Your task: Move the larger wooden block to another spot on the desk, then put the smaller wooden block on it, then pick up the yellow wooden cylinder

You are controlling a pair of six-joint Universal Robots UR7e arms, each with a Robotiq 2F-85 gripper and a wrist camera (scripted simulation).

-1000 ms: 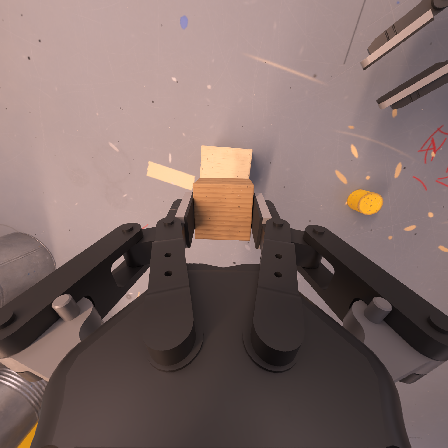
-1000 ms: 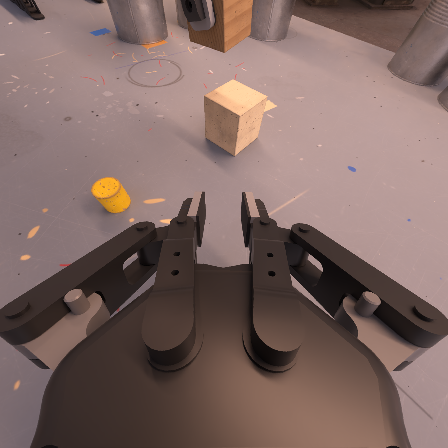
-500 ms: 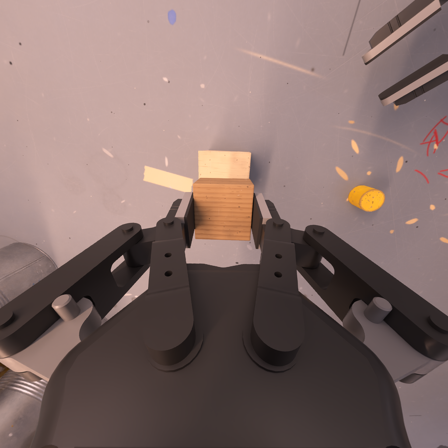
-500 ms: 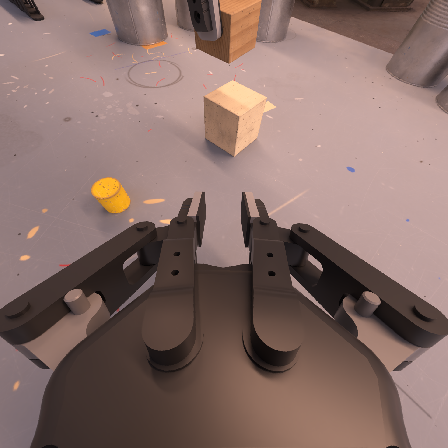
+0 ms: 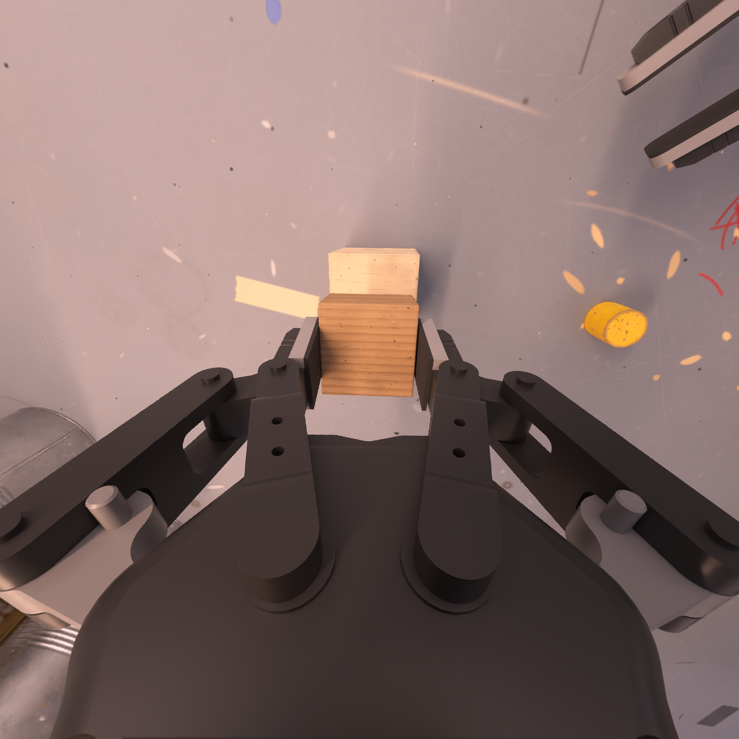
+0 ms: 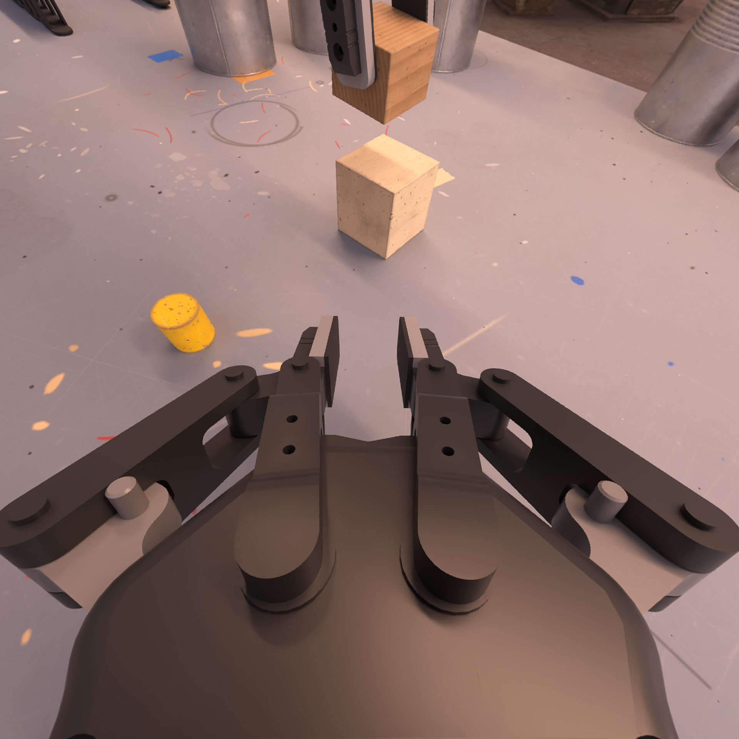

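My left gripper is shut on a brown wooden block and holds it in the air just above a pale wooden block. In the right wrist view the brown block hangs a short gap over the pale block, which stands on the grey desk. A yellow wooden cylinder stands upright to the left of my right gripper, which is open and empty above the desk. The cylinder also shows in the left wrist view.
Metal cans stand at the back and at the right edge of the desk. Another can is at the lower left of the left wrist view. The right gripper's fingers show at the upper right there.
My left gripper has come down with the brown block, closing the gap to the pale block. The right gripper has not moved.
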